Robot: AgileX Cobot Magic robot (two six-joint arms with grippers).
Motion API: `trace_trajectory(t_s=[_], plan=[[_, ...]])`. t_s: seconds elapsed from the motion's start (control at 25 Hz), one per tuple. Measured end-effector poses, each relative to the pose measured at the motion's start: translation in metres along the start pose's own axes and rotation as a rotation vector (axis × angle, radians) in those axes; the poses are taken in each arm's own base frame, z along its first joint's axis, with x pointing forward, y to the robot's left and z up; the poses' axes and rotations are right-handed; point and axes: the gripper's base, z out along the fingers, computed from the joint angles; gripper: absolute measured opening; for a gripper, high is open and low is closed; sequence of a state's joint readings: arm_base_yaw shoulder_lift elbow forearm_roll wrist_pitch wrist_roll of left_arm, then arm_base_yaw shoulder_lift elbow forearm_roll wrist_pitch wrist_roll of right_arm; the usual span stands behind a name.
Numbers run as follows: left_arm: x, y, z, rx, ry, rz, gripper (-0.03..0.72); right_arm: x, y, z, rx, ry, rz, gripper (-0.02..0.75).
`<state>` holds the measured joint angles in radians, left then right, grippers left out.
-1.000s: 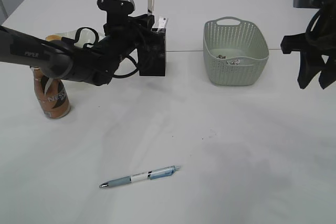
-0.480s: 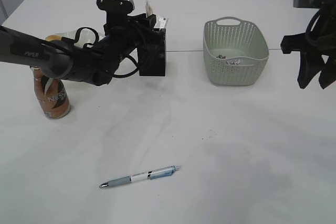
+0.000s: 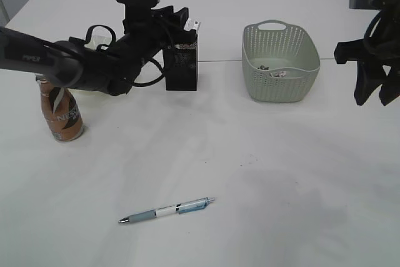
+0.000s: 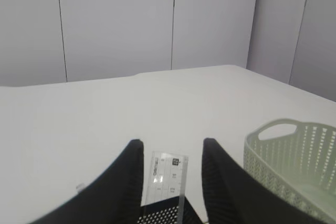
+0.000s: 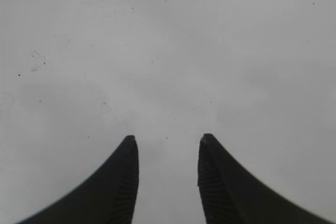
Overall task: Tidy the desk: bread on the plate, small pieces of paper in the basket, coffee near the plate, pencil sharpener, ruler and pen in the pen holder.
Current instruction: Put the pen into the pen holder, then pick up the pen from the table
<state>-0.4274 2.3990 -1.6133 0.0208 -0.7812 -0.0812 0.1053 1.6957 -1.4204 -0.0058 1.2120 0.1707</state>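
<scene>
Left end effector (image 4: pixel 169 153), fingers apart, over the pen holder (image 3: pixel 182 67) with the ruler (image 4: pixel 167 179) standing inside. Right end effector (image 5: pixel 167 148), fingers apart, empty, far right. "PIPER" marks the left arm (image 3: pixel 28 57); coffee (image 3: pixel 60 112) label reads "NES…". Pen (image 3: pixel 167 210) lies near, on the table (image 3: pixel 281 173).

"PIPER" is printed in pale letters on the left arm (image 3: pixel 30 57), though only faintly legible. On the coffee (image 3: pixel 62 115), white lettering beginning "NES" is seen on the brown label; the rest is turned out of sight. Fine black markings are carried on the ruler (image 4: pixel 167 178), but they are too small to be read.
</scene>
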Motion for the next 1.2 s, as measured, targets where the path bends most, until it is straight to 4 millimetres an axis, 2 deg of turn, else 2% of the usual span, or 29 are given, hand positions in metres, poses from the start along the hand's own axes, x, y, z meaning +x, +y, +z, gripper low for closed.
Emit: trace_trajectory(t_s=[0.24,0.44,0.6,0.76,1.0,1.2], plan=[[-0.041,-0.005,-0.001,0.018,0.053,0.033,0.279,0.0,0.0,0.0,0.0,0.0,0.0,0.283],[-0.074,-0.006,-0.009,-0.003,0.229,0.042,0.279,0.0,0.0,0.0,0.001,0.004,0.0,0.283],[-0.105,-0.006,-0.025,-0.029,0.413,0.046,0.279,0.001,0.0,0.0,0.001,0.006,0.0,0.283],[-0.13,-0.006,-0.05,-0.059,0.64,0.049,0.278,0.001,0.0,0.0,0.001,0.007,0.0,0.283],[-0.146,-0.006,-0.091,-0.063,0.987,0.123,0.279,0.001,0.0,0.0,-0.004,0.008,0.002,0.283],[-0.142,-0.007,-0.118,-0.022,1.28,0.165,0.278,0.001,0.001,0.0,-0.013,0.01,0.005,0.283]])
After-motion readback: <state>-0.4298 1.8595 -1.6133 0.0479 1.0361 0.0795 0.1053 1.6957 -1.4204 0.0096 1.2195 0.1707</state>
